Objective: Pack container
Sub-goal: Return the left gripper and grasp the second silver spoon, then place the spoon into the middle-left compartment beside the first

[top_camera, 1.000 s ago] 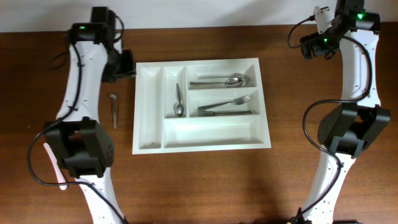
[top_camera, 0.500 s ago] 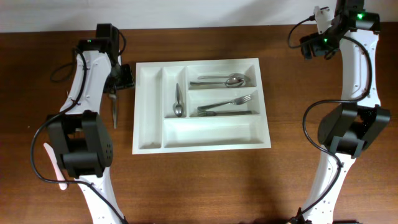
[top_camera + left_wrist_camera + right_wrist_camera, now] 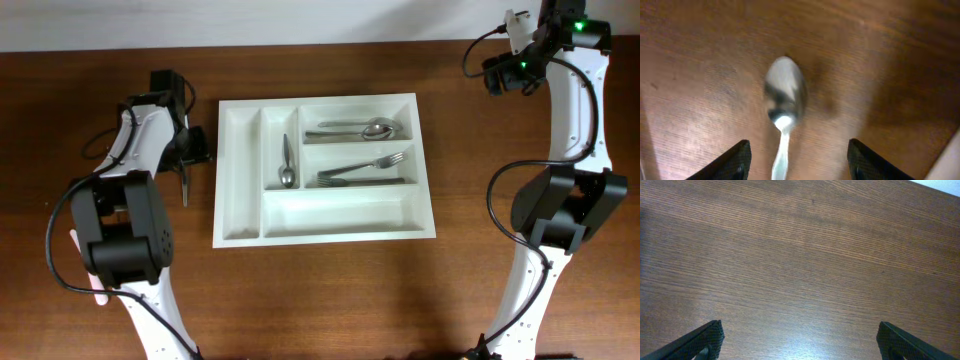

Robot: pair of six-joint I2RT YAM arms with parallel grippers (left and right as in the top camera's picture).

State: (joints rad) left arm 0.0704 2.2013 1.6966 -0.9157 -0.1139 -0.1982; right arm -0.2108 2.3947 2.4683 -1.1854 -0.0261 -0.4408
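Overhead: container (image 3: 340,212) sits mid-table on dark wood-grain tabletop (image 3: 330,300). It is white smooth plastic, rectangular, with rounded compartment corners and a flared rim. Its long axis runs left-right, roughly square to the table's far edge. The two narrow upright slots are at its left end and the long slots lie across the rest.

Contents (all shiny metal):
- teaspoon (image 3: 288,160) in the second narrow slot, bowl toward the near side
- spoons (image 3: 360,128) in the top long slot
- forks (image 3: 365,168) in the middle long slot
- outer narrow slot and bottom long slot bare

Loose spoon (image 3: 184,185) lies on the wood just left of the tray, parallel to its short side.

Left gripper (image 3: 190,148) is over that spoon's far end, near the tray's left rim. In the left wrist view its fingers (image 3: 737,160) are spread either side of the handle (image 3: 782,160), not touching.

Right gripper (image 3: 802,342) is at the far right corner, jaws wide, with only bare wood under it. There is a broad clear strip between the tray's right rim and the right arm.
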